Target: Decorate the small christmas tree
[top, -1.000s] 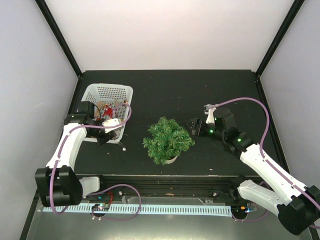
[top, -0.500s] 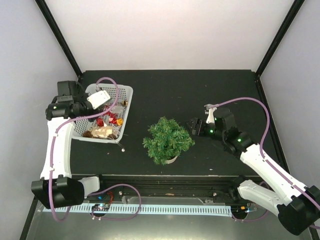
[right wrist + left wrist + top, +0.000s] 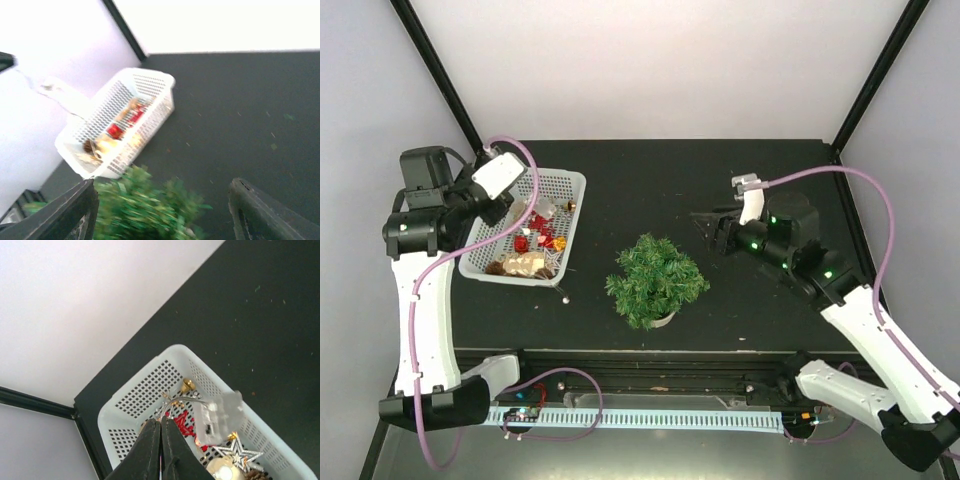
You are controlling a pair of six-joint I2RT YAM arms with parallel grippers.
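The small christmas tree (image 3: 655,278) stands in its cream pot (image 3: 664,320) at the table's middle front. It is blurred at the bottom of the right wrist view (image 3: 145,205). My left gripper (image 3: 513,208) hangs above the white basket (image 3: 570,185). In the left wrist view the left gripper (image 3: 161,420) is shut on a thin silver wire (image 3: 182,400) that leads to a clear battery box (image 3: 217,415) hanging over the basket (image 3: 175,352). My right gripper (image 3: 715,230) is open and empty, raised just right of and behind the tree, which lies between and below its fingers (image 3: 75,210).
The basket holds red ornaments (image 3: 535,240), a pine cone (image 3: 500,267), a gold bell (image 3: 187,385) and a silver star (image 3: 240,452). A small white ball (image 3: 565,297) lies on the table in front of the basket. Black frame posts stand at the back corners.
My left arm has risen out of the basket and swung back and left, drawing the wire and battery box up. My right gripper has lifted and pulled back a little from the tree.
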